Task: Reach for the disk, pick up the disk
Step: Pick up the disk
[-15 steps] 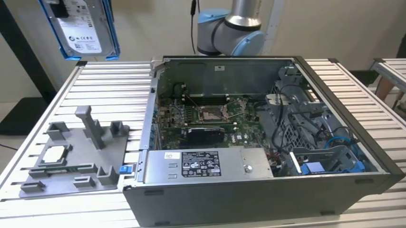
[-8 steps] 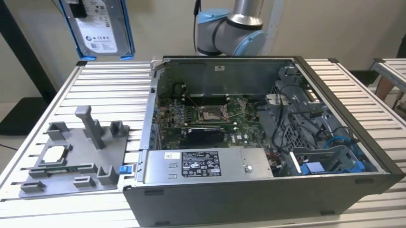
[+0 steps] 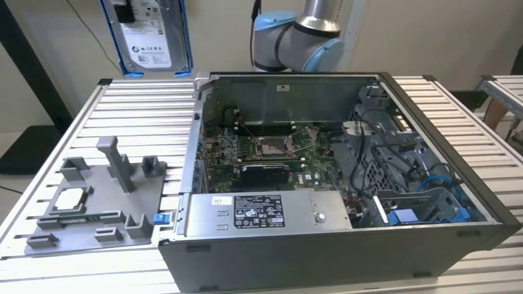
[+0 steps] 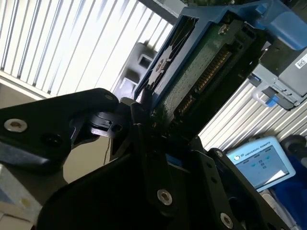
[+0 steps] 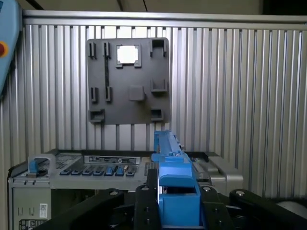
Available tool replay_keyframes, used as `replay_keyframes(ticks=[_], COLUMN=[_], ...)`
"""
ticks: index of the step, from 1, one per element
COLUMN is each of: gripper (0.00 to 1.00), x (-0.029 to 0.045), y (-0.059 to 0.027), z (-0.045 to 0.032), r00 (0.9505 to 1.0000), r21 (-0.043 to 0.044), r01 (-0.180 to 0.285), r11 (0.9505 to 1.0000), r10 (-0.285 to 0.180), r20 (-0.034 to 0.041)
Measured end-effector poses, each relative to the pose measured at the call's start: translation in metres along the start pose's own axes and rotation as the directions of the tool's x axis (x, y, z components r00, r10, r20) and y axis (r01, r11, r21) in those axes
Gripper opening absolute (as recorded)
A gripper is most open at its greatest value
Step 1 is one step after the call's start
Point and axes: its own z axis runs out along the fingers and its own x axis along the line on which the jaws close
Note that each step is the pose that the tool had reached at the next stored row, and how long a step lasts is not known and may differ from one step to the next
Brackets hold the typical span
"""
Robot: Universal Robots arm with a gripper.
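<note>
Ribbed aluminium slats form the table (image 3: 457, 110), on which an open computer case (image 3: 343, 184) is set at about four o'clock in the exterior view and a grey fixture plate (image 3: 98, 208) at about eight o'clock. A small square chip (image 3: 67, 200) is seated on the plate.

The disk (image 3: 151, 37) is seen at eleven o'clock in the exterior view. It is upright with its label towards the camera and appears to hang clear above the table's far edge. The arm (image 3: 298, 40) is seen at twelve o'clock.

In the second wrist view the gripper (image 4: 148, 120) is clenched on one end of the disk (image 4: 201, 72), whose green circuit board and connector row are exposed. In the first wrist view the blue carrier edge of the disk (image 5: 172, 191) is clamped in the gripper (image 5: 175, 203). The exact pad contact is masked by the gripper's own body, so it is probably on the frame.

The disk is judged stiff and dense for its size, smooth on its metal face and sensitive to shock. The plastic frame may flex a little. A hold across the frame's edges is judged safest, with the board and connector left untouched.
</note>
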Motion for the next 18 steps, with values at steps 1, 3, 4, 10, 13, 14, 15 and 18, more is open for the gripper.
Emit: replay_keyframes(ticks=[1, 3, 4, 10, 13, 14, 15, 18], gripper=[0.0, 0.0, 0.0, 0.0, 0.0, 0.0, 0.0, 0.0], x=[0.0, -0.0001, -0.0001, -0.0003, -0.0004, -0.0004, -0.0004, -0.0005], y=[-0.0049, -0.0137, -0.0184, -0.0457, -0.0595, -0.0637, -0.0683, -0.0821], z=[0.0, -0.0002, -0.0003, -0.0007, -0.0009, -0.001, -0.001, -0.0012], r00=[1.0, 1.0, 1.0, 1.0, 1.0, 1.0, 1.0, 1.0], r21=[-0.0002, -0.0008, -0.001, -0.0028, -0.0034, -0.0037, -0.0039, -0.0043], r01=[0.0, 0.0, 0.0, 0.0, 0.001, 0.001, 0.001, 0.001], r11=[1.0, 1.0, 1.0, 1.0, 1.0, 1.0, 1.0, 1.0], r10=[0.0, 0.0, 0.0, 0.0, -0.001, -0.001, -0.001, -0.001], r20=[0.0, 0.0, 0.0, 0.0, 0.0, 0.0001, 0.0, 0.0001])
